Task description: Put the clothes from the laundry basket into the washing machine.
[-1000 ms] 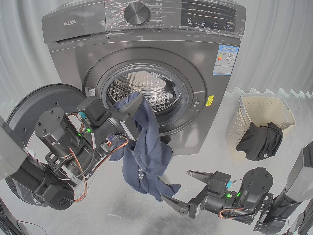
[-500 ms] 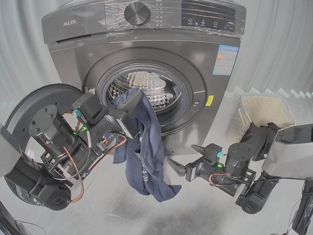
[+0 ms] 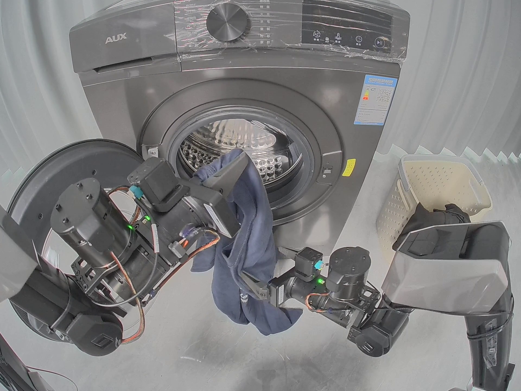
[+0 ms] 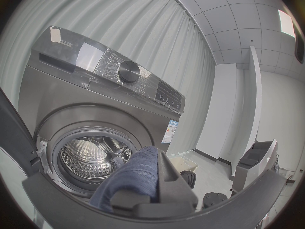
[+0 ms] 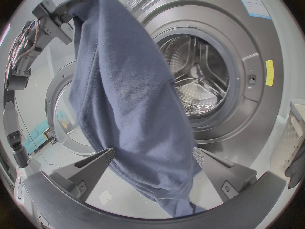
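Nearest, low over the floor, the right gripper [image 5: 154, 152] is released, its two fingers [image 5: 95, 167] spread wide on either side of the lower folds of a dark blue garment [image 3: 247, 229]. The cloth hangs between them, and its tail trails just below. Above, the left gripper [image 3: 228, 170] is clenched on the garment's top edge, holding it up right in front of the washing machine's [image 3: 233, 82] round opening, so the fabric drapes down over the lower rim outside the drum [image 3: 244, 137]. The machine's door [image 3: 65, 164] stands swung open on the robot's left, behind the left arm. Farther back on the right, the cream laundry basket [image 3: 439, 177] sits on the floor beside the machine, with a black garment [image 3: 434, 214] slumped over its front rim.
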`<state>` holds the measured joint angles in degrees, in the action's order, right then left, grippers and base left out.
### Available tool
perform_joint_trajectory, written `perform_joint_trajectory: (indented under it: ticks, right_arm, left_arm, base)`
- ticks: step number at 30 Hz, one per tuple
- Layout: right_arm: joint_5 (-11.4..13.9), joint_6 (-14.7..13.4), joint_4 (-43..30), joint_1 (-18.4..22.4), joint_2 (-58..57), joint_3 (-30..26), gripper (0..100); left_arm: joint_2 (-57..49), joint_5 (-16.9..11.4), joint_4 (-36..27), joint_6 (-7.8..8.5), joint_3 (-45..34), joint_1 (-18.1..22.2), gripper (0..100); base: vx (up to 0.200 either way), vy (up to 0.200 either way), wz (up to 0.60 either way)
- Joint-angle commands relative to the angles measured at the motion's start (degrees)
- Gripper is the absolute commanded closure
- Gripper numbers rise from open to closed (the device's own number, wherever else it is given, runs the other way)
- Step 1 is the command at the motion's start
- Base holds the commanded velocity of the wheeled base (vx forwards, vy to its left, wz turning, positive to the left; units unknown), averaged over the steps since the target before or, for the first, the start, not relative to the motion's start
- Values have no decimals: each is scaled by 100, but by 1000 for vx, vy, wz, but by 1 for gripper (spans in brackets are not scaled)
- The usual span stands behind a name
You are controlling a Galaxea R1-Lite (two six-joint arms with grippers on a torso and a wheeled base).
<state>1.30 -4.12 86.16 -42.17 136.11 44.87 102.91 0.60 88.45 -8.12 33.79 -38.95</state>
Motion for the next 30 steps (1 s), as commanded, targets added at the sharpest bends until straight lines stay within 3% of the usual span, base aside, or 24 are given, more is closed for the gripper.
perform_joint_trajectory:
  ticks: [1,6,8,10,11,13,18,19,27,30]
  right_arm:
    - [10,25,-29,-107,390,435,0]
    - [1,43,-135,-134,513,883,0]
    - [-60,60,-284,-151,645,1305,0]
    - [-60,60,-284,-151,645,1322,0]
    - [-122,69,-311,-143,821,1727,0]
    - [-183,69,-319,-151,891,1937,0]
    - [-306,60,-311,-160,997,2087,0]
    - [-368,60,-302,-160,1005,2096,100]
    - [-412,43,-232,-64,900,1946,100]
    - [-403,8,-170,121,540,1621,100]
  left_arm:
    - [27,2,5,3,13,-60,100]
    - [-8,11,5,-5,-4,-130,100]
    - [-26,19,5,3,-4,-139,100]
    - [-26,19,5,3,-4,-139,100]
    - [-34,28,5,-5,-13,-174,100]
    - [-78,28,5,-5,-22,-174,100]
    - [-175,2,5,-5,-13,-174,100]
    - [-175,2,5,-14,-4,-174,100]
    - [-228,11,5,-49,-48,-95,100]
    - [-237,19,5,-67,-66,10,100]
  base:
    - [0,0,0]
    - [0,0,0]
    - [0,0,0]
    - [0,0,0]
    - [0,0,0]
    - [0,0,0]
    - [0,0,0]
    - [0,0,0]
    - [0,0,0]
    - [0,0,0]
